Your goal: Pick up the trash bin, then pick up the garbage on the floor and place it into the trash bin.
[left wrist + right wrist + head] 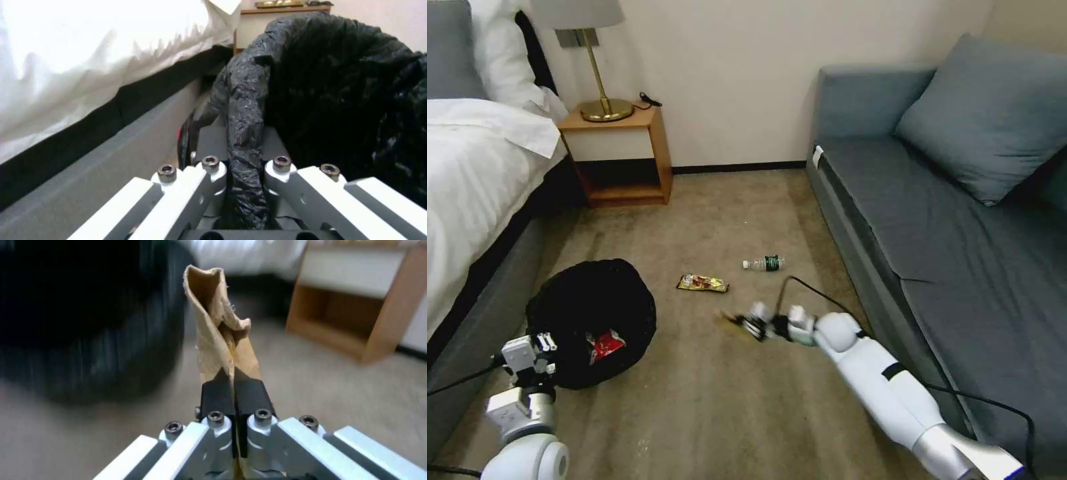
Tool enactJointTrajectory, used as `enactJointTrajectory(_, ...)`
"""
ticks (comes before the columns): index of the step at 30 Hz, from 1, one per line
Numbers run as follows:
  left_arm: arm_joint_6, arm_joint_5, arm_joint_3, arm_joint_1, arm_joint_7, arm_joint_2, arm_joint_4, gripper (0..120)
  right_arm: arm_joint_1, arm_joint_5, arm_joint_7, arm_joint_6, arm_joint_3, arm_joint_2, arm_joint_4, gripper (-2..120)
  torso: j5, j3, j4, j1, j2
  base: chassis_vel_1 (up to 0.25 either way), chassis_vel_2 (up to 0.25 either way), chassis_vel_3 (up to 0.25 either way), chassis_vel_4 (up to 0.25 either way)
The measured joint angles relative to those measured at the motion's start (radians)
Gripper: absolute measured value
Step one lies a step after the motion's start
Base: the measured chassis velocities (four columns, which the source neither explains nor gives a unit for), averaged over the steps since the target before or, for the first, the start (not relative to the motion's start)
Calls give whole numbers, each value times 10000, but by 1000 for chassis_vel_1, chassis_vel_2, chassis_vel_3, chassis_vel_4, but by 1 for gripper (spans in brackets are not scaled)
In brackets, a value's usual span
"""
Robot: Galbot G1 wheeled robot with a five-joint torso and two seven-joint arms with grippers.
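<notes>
The trash bin, round and lined with a crinkly black bag, hangs low over the carpet at the left with my left gripper shut on its rim. A red-and-white wrapper lies inside it. My right gripper is shut on a crumpled brown paper bag, held above the floor to the right of the bin. On the carpet beyond lie a flat yellow-brown snack wrapper and a small clear bottle with a green label.
A bed with white sheets runs along the left, close to the bin. A grey sofa fills the right side. A wooden nightstand with a brass lamp stands at the back wall. Open carpet lies between.
</notes>
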Motion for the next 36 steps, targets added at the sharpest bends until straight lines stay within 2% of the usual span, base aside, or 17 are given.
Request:
enactJointTrajectory(1, -2, 40, 7, 9, 3, -49, 0, 6, 78, 1247, 1457, -96, -815, 168, 776, 0, 1, 0, 1, -1, 0, 0, 0, 0, 0)
enactJointTrajectory(2, -2, 69, 9, 7, 3, -67, 0, 6, 144, 1804, 2034, -163, -1209, 347, 1129, 0, -1, 0, 0, 0, 0, 0, 0, 0, 0)
enactJointTrajectory(5, -3, 138, 18, -14, 5, -98, 14, 6, 325, 2417, 2617, -262, -1661, 715, 1538, 0, 1, 0, 0, 0, 0, 0, 0, 0, 0)
enactJointTrajectory(8, -3, 234, 29, -57, 6, -180, 22, 6, 636, 3025, 3412, -297, -2367, 1385, 1810, 0, 0, 0, 0, 0, 0, 0, 0, 0, 0)
enactJointTrajectory(14, -3, 316, 40, -78, 7, -276, 6, 6, 894, 3199, 3771, -230, -2916, 2059, 1516, 0, 0, 0, 1, 0, 0, 0, 0, 0, 0)
enactJointTrajectory(18, -2, 353, 38, -54, 14, -320, -191, 6, 982, 2634, 3789, 40, -3049, 2946, 443, 0, 0, 0, -1, -1, 0, 0, 0, 0, 0)
enactJointTrajectory(25, 1, 313, 10, -46, 29, -328, -255, 6, 843, 1797, 4115, 192, -3142, 3126, -147, 0, 1, 0, -3, 0, 0, 0, 0, 0, 0)
enactJointTrajectory(26, -4, 295, 8, -40, 47, -349, -255, 6, 778, 1621, 4220, 145, -3269, 3126, -84, 3, 1, 0, -3, -1, 0, 0, 0, 0, 0)
enactJointTrajectory(27, -12, 297, 25, -8, 93, -430, -255, 6, 652, 1443, 4347, 65, -3458, 3120, 52, 16, 1, 0, 0, 0, 0, 0, 0, 0, 0)
enactJointTrajectory(28, -12, 311, 35, -2, 100, -469, -255, 6, 606, 1400, 4373, 54, -3482, 3114, 59, 21, 1, 0, 0, -1, 0, 0, 0, 0, 0)
enactJointTrajectory(29, -12, 311, 35, -2, 100, -469, -255, 6, 606, 1400, 4373, 54, -3482, 3114, 59, 21, 1, 0, 0, -1, 0, 0, 0, 0, 0)
enactJointTrajectory(33, -6, 340, 45, 39, 113, -525, -298, 6, 535, 1332, 4408, 42, -3540, 3103, 90, 38, 1, 0, -2, -1, 0, 0, 0, 0, 0)
enactJointTrajectory(34, -6, 340, 45, 39, 113, -525, -298, 6, 535, 1332, 4408, 42, -3540, 3103, 90, 38, 1, 0, -2, -1, 0, 0, 0, 0, 0)
enactJointTrajectory(36, -4, 343, 39, 71, 113, -526, -332, 6, 537, 1284, 4408, 42, -3557, 3098, 114, 48, 1, 0, -1, -1, 0, 0, 0, 0, 0)
